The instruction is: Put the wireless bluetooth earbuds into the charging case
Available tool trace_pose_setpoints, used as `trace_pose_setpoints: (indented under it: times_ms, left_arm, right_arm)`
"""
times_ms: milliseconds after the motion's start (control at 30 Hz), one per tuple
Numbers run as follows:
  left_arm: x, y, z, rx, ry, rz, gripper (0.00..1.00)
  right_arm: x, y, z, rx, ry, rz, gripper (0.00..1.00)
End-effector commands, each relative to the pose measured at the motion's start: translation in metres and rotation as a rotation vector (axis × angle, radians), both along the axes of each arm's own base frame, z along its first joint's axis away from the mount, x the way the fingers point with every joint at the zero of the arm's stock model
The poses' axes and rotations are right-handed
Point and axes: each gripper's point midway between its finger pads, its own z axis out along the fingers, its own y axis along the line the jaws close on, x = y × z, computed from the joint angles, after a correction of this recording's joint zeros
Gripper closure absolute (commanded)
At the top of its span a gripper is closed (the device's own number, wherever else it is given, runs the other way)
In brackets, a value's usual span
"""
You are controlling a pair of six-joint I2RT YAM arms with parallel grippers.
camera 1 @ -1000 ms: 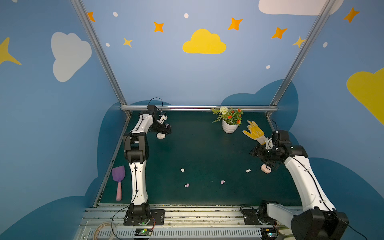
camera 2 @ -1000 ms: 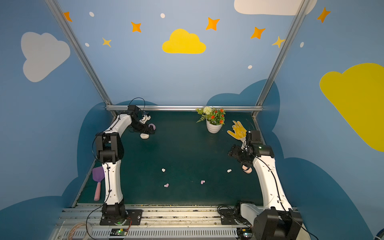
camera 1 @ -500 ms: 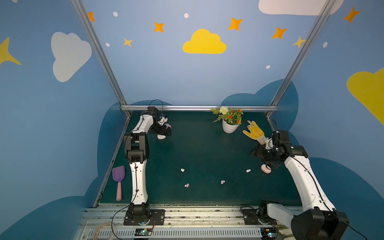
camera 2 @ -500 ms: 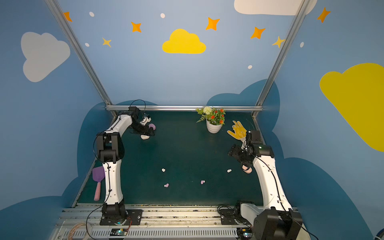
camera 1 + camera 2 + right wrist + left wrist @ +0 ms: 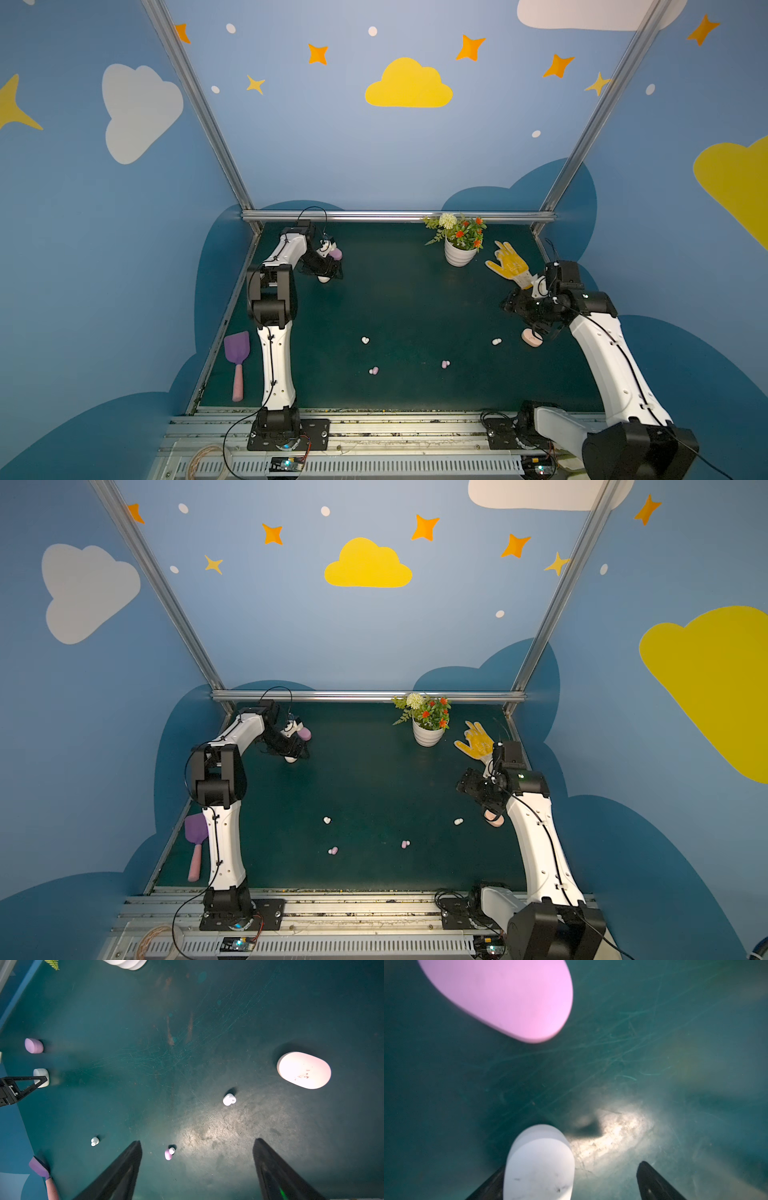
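Now | left claw (image 5: pixel 328 273) far back, spread | right claw (image 5: pixel 197 1140) spread, pointing down

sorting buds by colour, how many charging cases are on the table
3. The lilac case and the white case sit back left at the left gripper; the pink case lies on the right by the right gripper. None looks hidden.

A white ribbed pot of artificial flowers (image 5: pixel 459 249) is set near the back edge of the dark green surface (image 5: pixel 415 299). A yellow glove (image 5: pixel 509 262) is laid near it, rightward. A purple-bladed, pink-handled toy shovel (image 5: pixel 237 361) is laid along the left edge.
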Motion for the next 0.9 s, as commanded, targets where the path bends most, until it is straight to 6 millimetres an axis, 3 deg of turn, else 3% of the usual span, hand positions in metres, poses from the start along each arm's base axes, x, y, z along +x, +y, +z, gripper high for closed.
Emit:
trace_pose_setpoints:
  times_ms: [0,133,333,567,867]
  left_arm:
    - [-0.008,-0.008,0.007,0.019,0.008,0.009,0.12]
    - [-0.009,0.000,0.000,0.137,-0.011,0.048,0.18]
    - [-0.008,-0.004,-0.008,0.225,-0.046,0.063,0.24]
    - [-0.001,-0.003,-0.008,0.249,-0.065,0.146,0.41]
    - [0.005,-0.008,-0.012,0.205,-0.055,0.232,0.50]
  right_arm:
    - [-0.002,0.000,0.002,0.011,-0.015,-0.015,0.17]
    - [-0.002,-0.001,0.002,0.012,-0.024,-0.022,0.17]
    - [-0.001,-0.001,0.000,0.020,-0.025,-0.029,0.17]
    - [-0.003,-0.002,0.001,0.015,-0.031,-0.034,0.17]
    - [-0.003,-0.004,-0.001,0.019,-0.030,-0.039,0.17]
